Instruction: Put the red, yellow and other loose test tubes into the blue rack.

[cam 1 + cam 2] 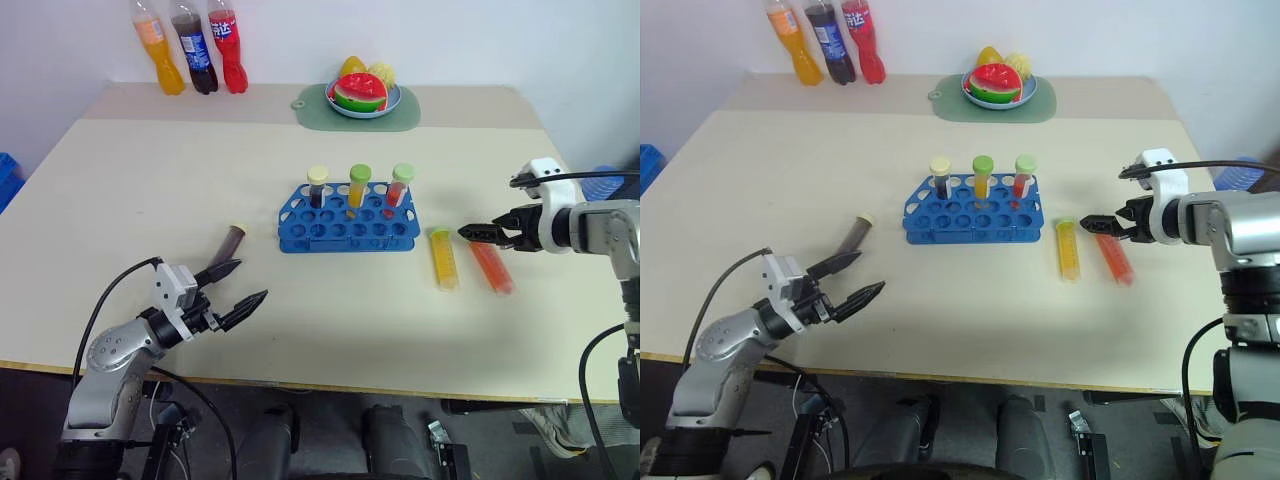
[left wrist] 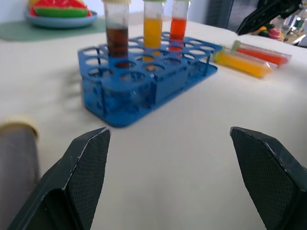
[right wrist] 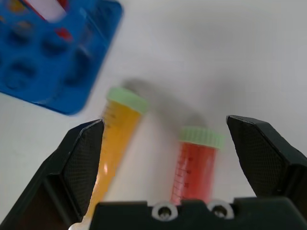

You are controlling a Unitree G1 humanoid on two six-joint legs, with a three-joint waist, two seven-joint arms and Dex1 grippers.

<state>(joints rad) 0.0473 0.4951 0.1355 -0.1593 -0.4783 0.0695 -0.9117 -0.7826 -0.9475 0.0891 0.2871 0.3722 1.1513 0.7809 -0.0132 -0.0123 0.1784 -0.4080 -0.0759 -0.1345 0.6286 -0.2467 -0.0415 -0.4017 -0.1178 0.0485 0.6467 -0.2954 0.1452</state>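
Left eye view shows the blue rack (image 1: 348, 220) near the middle of the pale surface (image 1: 150, 180), a bright blue rectangle whose top is a grid of round holes. Three tubes stand upright in its far row: a dark brown one with a cream cap (image 1: 318, 186), a yellow-orange one with a green cap (image 1: 358, 187) and a red one with a pale green cap (image 1: 400, 186). Three loose test tubes lie flat on the surface. The yellow-orange tube (image 1: 443, 258) lies just beside the rack's right end, its pale green cap toward the far side; the red tube (image 1: 491, 266) lies next to it, farther from the rack, the two close but apart. The dark brown tube (image 1: 230, 243), cream-capped, lies to the left of the rack, a little way off. The right pincer (image 1: 470, 232) hangs above the surface to the right of the rack, over the cap end of the red tube, its black fingers spread wide and empty; in the right wrist view the yellow-orange and red tubes lie between the two fingers, untouched. The left pincer (image 1: 248, 282) sits to the left of the rack and nearer the front edge, just beside the brown tube, also spread wide and holding nothing; whether its upper finger touches that tube cannot be told.
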